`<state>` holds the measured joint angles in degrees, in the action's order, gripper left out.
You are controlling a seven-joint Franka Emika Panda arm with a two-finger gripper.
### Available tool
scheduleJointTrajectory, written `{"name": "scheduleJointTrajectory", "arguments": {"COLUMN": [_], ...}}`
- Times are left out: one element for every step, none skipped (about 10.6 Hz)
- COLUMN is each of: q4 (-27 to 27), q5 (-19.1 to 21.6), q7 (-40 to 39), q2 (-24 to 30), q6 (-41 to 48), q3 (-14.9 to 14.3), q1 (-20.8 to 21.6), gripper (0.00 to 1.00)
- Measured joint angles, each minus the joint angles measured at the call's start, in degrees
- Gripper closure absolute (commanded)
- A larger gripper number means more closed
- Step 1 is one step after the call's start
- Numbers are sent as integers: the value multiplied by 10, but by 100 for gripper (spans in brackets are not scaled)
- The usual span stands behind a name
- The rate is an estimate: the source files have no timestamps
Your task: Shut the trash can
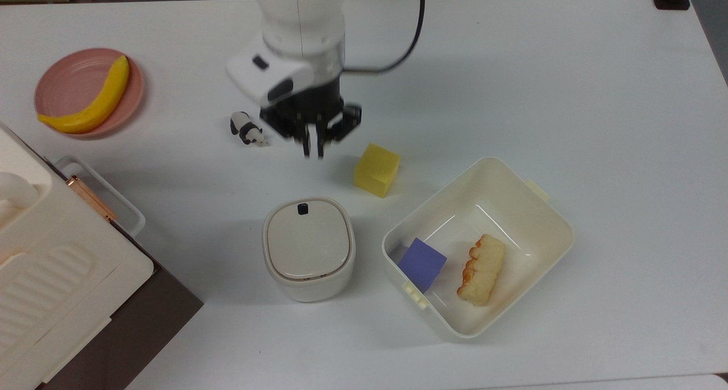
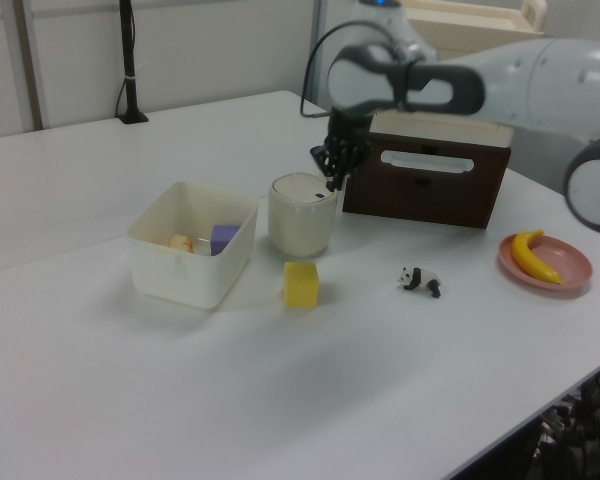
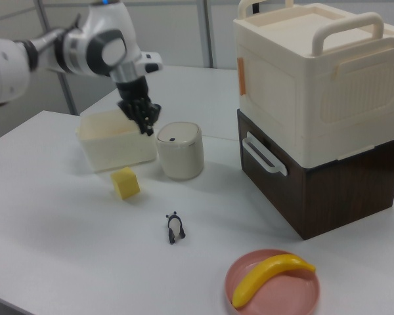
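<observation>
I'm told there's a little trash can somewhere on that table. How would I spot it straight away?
Start at the big open cream tub holding a purple block and a pastry; in the top view the trash can stands just to the tub's left, below the yellow cube. It is a small cream rounded-square bin, and unlike the lidless tub it has a flat lid, now shut, with a small black button.

White arm [image 1: 301,15], black jaws, black cable [image 1: 412,32]
</observation>
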<state>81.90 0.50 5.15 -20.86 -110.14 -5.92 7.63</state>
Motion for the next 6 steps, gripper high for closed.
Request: {"name": "scheduleJointTrajectory", "arguments": {"q4": [1,1,2,4,7,9], "q5": [1,1,1,1,1,1], "q7": [0,0,0,-1,-2,-2], "q2": [27,49,66,78,85,87], "q6": [70,116,142,158,166,167], "q3": [0,1,1,1,1,0], "q1": [1,2,1,1,1,1], "gripper": [0,0,0,0,0,0]}}
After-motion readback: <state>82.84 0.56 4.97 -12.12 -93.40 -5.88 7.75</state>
